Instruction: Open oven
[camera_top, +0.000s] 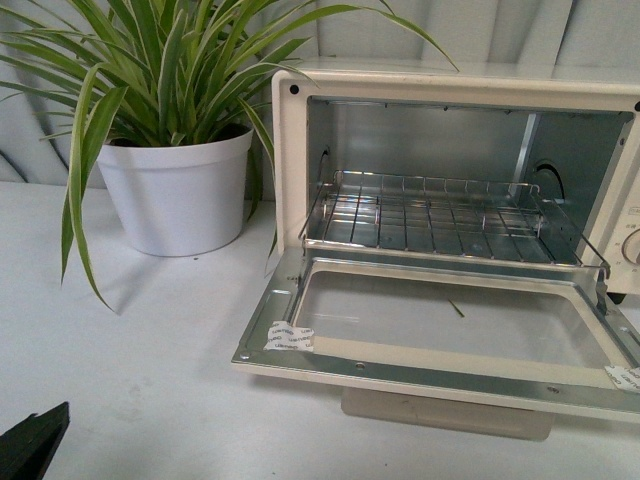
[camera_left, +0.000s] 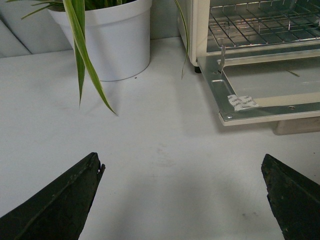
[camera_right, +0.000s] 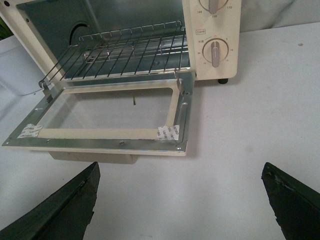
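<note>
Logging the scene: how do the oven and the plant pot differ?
The oven is a cream box, its door folded down flat, showing a wire rack; the plant pot is a round white tub holding striped leaves. Oven stands right, pot left. Both rest on the white table.

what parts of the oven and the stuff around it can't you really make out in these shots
- Oven right side: cut off by the front view's edge; knobs barely show there.
- Top knob: cut by the right wrist view's upper edge.
- Dial numbers around the lower knob: too small to read.
- Door stickers: print too small.
- Handle: mostly hidden under the open door.
- Plant pot: rim cut off in the left wrist view.
</note>
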